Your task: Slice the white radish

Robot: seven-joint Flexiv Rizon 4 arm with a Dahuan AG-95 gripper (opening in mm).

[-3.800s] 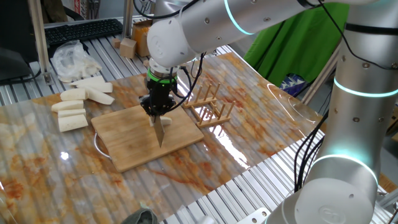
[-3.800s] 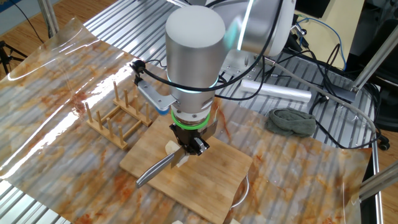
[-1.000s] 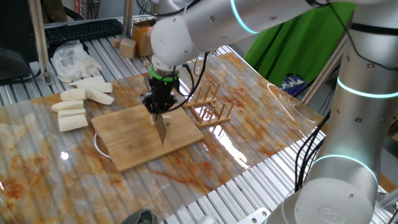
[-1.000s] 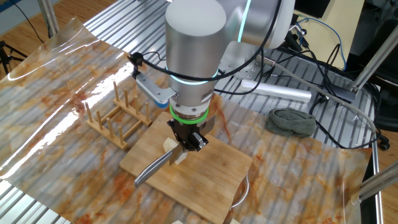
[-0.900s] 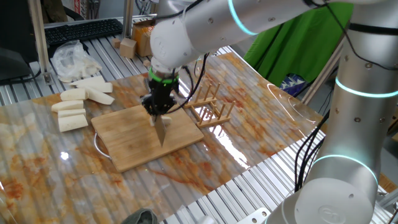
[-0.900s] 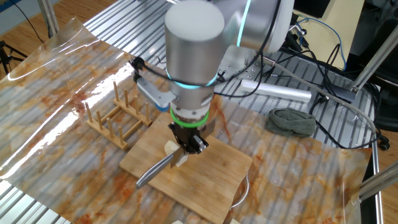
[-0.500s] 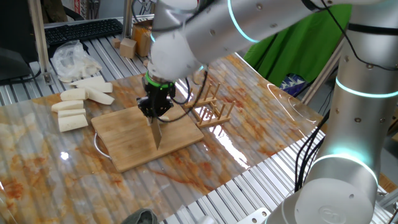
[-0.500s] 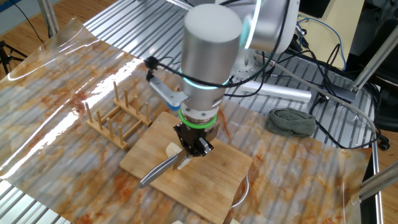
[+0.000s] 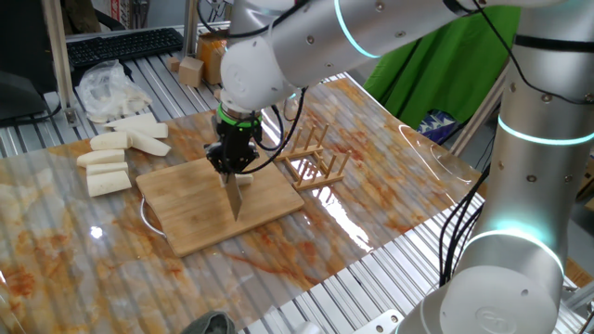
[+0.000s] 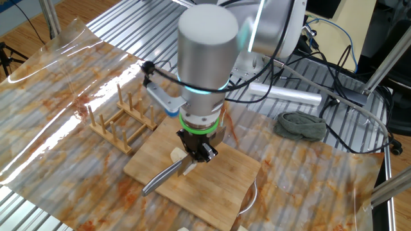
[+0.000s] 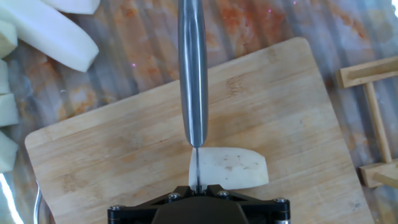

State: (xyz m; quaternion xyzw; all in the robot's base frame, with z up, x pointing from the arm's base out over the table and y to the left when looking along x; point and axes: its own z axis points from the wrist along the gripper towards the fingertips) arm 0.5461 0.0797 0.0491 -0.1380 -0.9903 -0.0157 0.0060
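My gripper [image 9: 228, 167] is shut on a knife [image 9: 233, 197] and holds it blade-down over the wooden cutting board [image 9: 190, 221]. In the hand view the knife [image 11: 193, 74] runs straight away from the gripper [image 11: 196, 188]. Its thin edge sits on the left end of a small cream-white radish piece [image 11: 231, 168] lying on the board [image 11: 118, 155]. In the other fixed view the radish [image 10: 174, 154] shows just left of the gripper [image 10: 196, 154], with the blade [image 10: 160, 179] slanting down to the left.
Larger white radish sticks [image 9: 113, 156] lie left of the board, with a white plastic bag [image 9: 106, 88] behind them. A wooden rack [image 9: 312, 158] stands right of the board. A grey cloth [image 10: 302, 125] lies on the slatted table.
The gripper and knife have hardly moved over the board. The radish piece has stayed in place.
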